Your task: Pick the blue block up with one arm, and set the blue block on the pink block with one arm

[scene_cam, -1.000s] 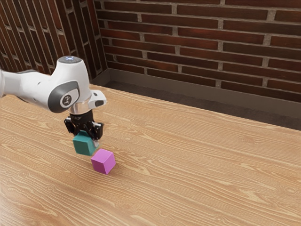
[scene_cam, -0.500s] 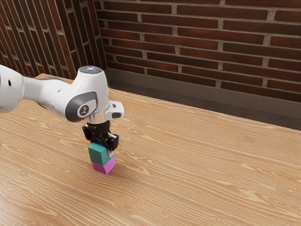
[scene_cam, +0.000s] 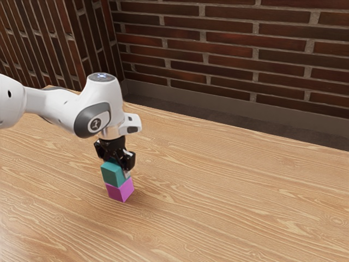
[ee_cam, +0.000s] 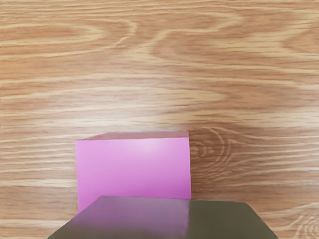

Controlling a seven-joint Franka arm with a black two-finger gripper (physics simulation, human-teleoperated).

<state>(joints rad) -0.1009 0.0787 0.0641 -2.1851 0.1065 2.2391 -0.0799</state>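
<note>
The blue block (scene_cam: 112, 176), teal in colour, is held just above the pink block (scene_cam: 122, 192) on the wooden table (scene_cam: 229, 191), slightly offset toward the exterior view's left. My gripper (scene_cam: 115, 165) comes straight down over it and is shut on the blue block, with its black fingers (scene_cam: 128, 161) at the block's upper sides. In the wrist view the blue block (ee_cam: 164, 219) is a dark blurred shape right under my hand. The pink block (ee_cam: 133, 169) shows just past it on the wood.
A brick wall (scene_cam: 229, 49) runs behind the table, with a dark floor gap along the table's far edge (scene_cam: 229, 123). Bare wood stretches on all sides of the blocks.
My gripper carried the blue block toward the exterior view's right and brought it from beside the pink block to just above its top. Over the last half second the hand barely shifted.
</note>
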